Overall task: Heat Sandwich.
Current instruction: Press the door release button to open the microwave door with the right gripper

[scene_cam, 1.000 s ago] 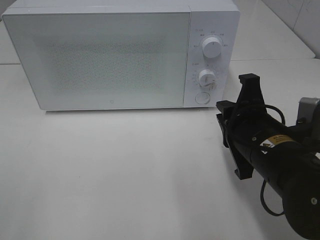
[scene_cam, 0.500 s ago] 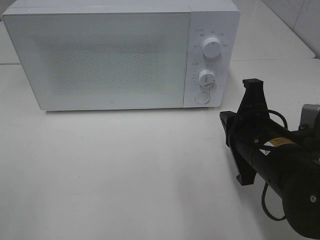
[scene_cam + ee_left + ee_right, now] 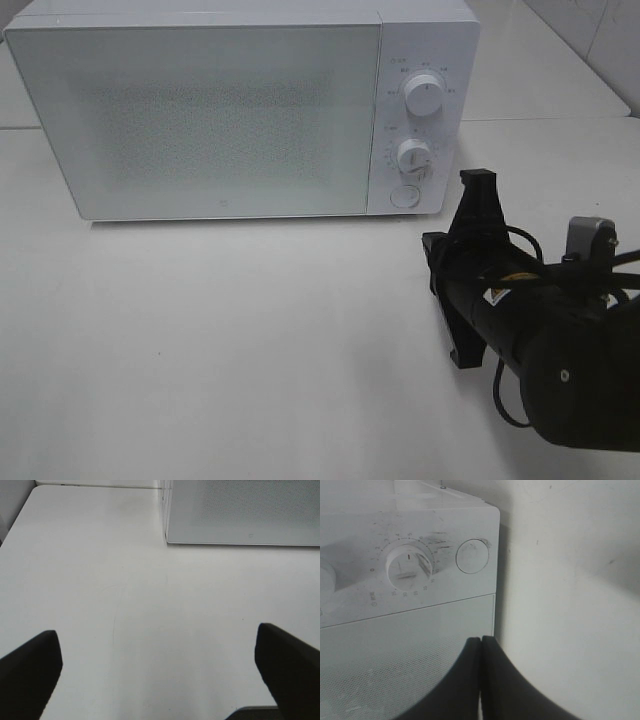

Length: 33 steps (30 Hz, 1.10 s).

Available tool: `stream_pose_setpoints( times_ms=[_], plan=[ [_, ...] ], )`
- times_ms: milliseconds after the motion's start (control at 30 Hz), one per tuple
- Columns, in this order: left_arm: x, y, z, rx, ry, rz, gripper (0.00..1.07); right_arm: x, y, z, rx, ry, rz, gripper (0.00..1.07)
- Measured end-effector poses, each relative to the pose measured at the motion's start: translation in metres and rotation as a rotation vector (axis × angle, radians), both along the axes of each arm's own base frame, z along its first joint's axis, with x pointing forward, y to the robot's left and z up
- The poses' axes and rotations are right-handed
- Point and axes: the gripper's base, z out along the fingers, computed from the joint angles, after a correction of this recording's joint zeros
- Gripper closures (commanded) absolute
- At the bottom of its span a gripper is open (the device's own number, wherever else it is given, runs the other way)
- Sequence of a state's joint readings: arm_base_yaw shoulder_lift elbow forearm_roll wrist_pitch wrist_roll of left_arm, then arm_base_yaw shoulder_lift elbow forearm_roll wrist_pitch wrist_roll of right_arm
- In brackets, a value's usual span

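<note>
The sandwich is out of view. A white microwave (image 3: 200,110) stands at the back of the table with its door (image 3: 395,650) closed. My right gripper (image 3: 481,645) is shut, its two black fingers pressed together with nothing between them, pointing at the lower corner of the control panel near the round button (image 3: 472,556). The right arm (image 3: 520,320) lies over the table in front of the panel's right side. My left gripper (image 3: 157,650) is open over bare tabletop, its fingers (image 3: 30,670) wide apart, with the microwave's front corner ahead of it.
The panel carries an upper knob (image 3: 425,97), a lower knob (image 3: 414,157) and the round button (image 3: 404,196). The white table (image 3: 220,330) stretches in front of the microwave. Its left edge (image 3: 15,525) shows in the left wrist view.
The right arm has shifted left and a little toward the front of the table. The microwave door has stayed closed.
</note>
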<state>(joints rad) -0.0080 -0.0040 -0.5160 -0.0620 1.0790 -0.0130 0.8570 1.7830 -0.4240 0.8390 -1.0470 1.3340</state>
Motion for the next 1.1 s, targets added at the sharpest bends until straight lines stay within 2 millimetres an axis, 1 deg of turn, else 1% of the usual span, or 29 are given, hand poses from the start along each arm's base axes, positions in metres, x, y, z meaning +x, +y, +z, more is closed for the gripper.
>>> stream_pose_setpoints(
  times_ms=[33, 133, 167, 233, 267, 300, 400, 433, 467, 533, 600, 633, 733, 800, 900, 1100],
  plan=[
    [0.000, 0.000, 0.000, 0.000, 0.000, 0.000, 0.07, 0.008, 0.002, 0.000, 0.006, -0.008, 0.002, 1.07],
    [0.000, 0.000, 0.000, 0.000, 0.000, 0.000, 0.07, 0.020, 0.003, 0.000, 0.015, -0.004, -0.005, 1.07],
    [0.000, 0.000, 0.000, 0.000, 0.000, 0.000, 0.07, 0.020, 0.003, 0.000, 0.015, -0.004, -0.005, 1.07],
    [0.000, 0.000, 0.000, 0.000, 0.000, 0.000, 0.07, 0.026, 0.002, -0.002, 0.016, 0.004, -0.018, 1.07],
    [0.000, 0.000, 0.000, 0.000, 0.000, 0.000, 0.07, 0.032, 0.003, -0.004, 0.014, 0.006, -0.022, 1.07],
    [0.000, 0.000, 0.000, 0.000, 0.000, 0.000, 0.07, 0.032, 0.003, -0.004, 0.014, 0.006, -0.022, 1.07],
    [0.000, 0.000, 0.000, 0.000, 0.000, 0.000, 0.07, 0.042, 0.006, -0.008, 0.008, 0.008, -0.011, 1.07],
    [0.000, 0.000, 0.000, 0.000, 0.000, 0.000, 0.07, 0.049, 0.008, -0.011, 0.007, 0.011, -0.011, 1.07],
    [0.000, 0.000, 0.000, 0.000, 0.000, 0.000, 0.07, 0.049, 0.008, -0.011, 0.007, 0.011, -0.011, 1.07],
    [0.000, 0.000, 0.000, 0.000, 0.000, 0.000, 0.07, 0.055, 0.010, -0.013, 0.005, 0.013, -0.003, 1.07],
    [0.000, 0.000, 0.000, 0.000, 0.000, 0.000, 0.07, 0.065, 0.012, -0.016, 0.007, 0.020, -0.006, 1.07],
    [0.000, 0.000, 0.000, 0.000, 0.000, 0.000, 0.07, 0.065, 0.012, -0.016, 0.007, 0.020, -0.006, 1.07],
    [0.000, 0.000, 0.000, 0.000, 0.000, 0.000, 0.07, 0.077, 0.012, -0.022, 0.009, 0.037, -0.019, 1.07],
    [0.000, 0.000, 0.000, 0.000, 0.000, 0.000, 0.07, 0.079, 0.012, -0.023, 0.010, 0.038, -0.020, 1.07],
    [0.000, 0.000, 0.000, 0.000, 0.000, 0.000, 0.07, 0.089, 0.012, -0.026, 0.010, 0.036, -0.026, 1.07],
    [0.000, 0.000, 0.000, 0.000, 0.000, 0.000, 0.07, 0.100, 0.011, -0.031, 0.009, 0.033, -0.039, 1.07]
  ],
)
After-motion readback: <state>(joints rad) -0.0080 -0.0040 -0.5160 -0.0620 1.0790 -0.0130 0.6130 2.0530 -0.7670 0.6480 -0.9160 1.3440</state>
